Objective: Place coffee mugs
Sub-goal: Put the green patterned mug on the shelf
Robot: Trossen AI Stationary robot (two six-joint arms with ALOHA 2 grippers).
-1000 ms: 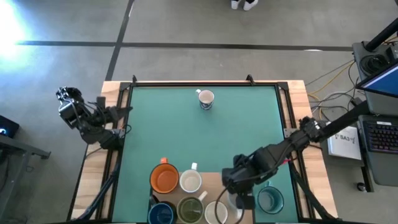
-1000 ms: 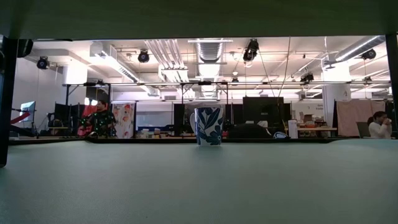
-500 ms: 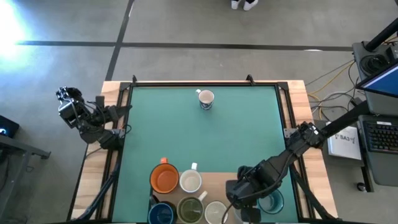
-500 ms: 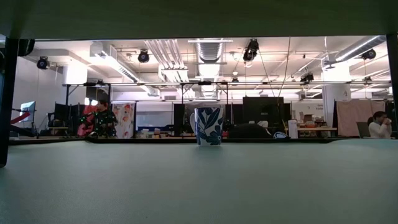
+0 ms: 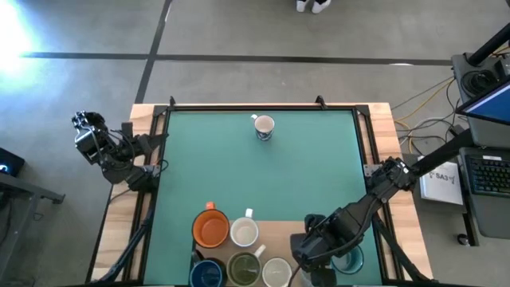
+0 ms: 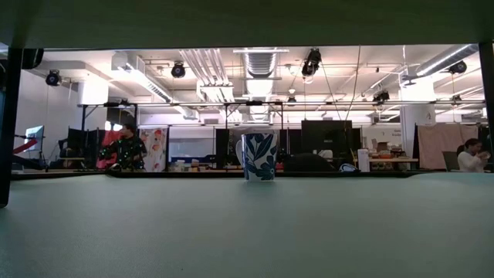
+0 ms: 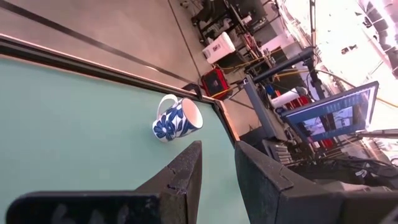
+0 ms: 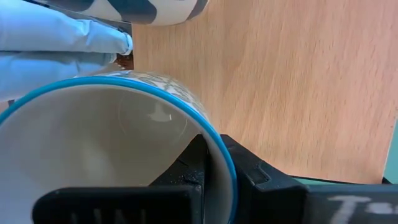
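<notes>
Right end effector (image 8: 214,163) pinches a blue-rimmed mug (image 8: 118,143) wall, mug cut off at frame bottom in high view; left end effector (image 7: 217,171) slightly spread.

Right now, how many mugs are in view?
8. Floral mug alone at the far edge; orange, white, dark blue, olive, cream clustered near; teal partly under the right arm; blue-rimmed one in the right hand. More may be hidden.

Glare whitens the floor (image 5: 16,28) at the high view's top-left corner, bright ceiling lights (image 6: 262,54) burn behind the dim, blurred surface (image 6: 247,232).
</notes>
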